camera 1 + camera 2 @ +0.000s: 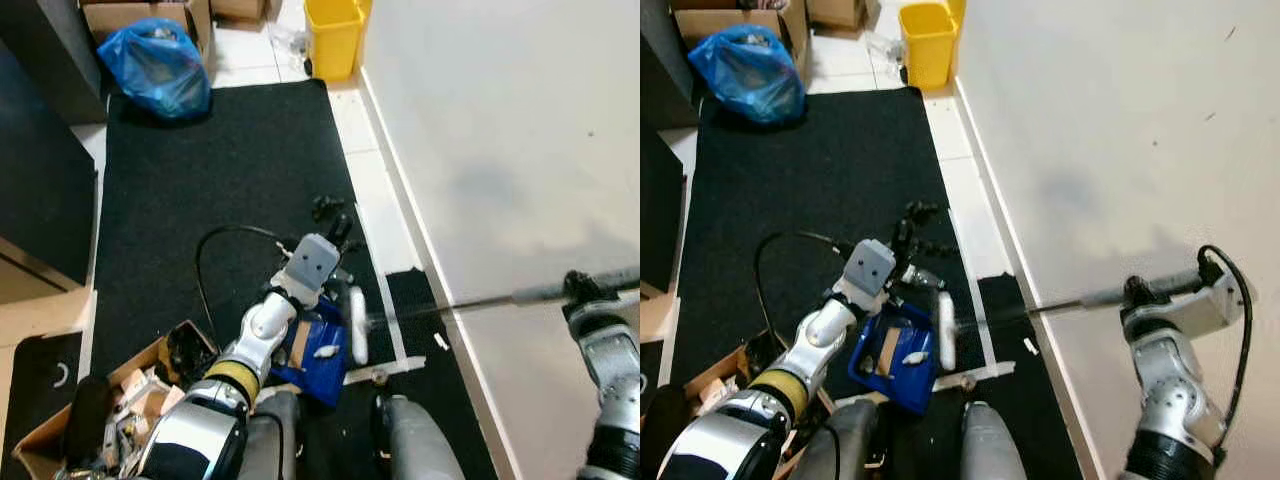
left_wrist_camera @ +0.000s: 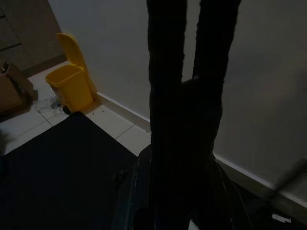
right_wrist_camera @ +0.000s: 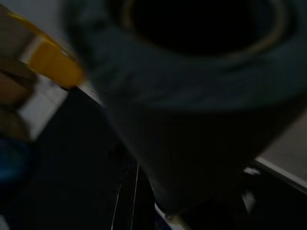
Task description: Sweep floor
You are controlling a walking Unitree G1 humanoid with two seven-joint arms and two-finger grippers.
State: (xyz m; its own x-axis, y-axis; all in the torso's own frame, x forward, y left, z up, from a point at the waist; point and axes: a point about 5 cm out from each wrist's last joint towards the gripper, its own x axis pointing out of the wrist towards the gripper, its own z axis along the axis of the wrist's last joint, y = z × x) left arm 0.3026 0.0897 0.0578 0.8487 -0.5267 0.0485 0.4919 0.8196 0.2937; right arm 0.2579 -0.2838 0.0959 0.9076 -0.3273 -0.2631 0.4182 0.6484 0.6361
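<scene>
My left pincer (image 1: 915, 240) pinches the blue dustpan (image 1: 895, 352) below it on the black mat (image 1: 810, 170). Right pincer (image 1: 1140, 295) clamps the broom handle (image 1: 1080, 297). Risk: broom head (image 1: 943, 330) overshoots, flicking white scraps (image 1: 1029, 346) past the pan.

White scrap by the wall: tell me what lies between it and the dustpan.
The white head of the broom, held out by the right gripper, lies between the scrap and the blue dustpan at the left gripper. A pale floor strip also crosses that path.
</scene>
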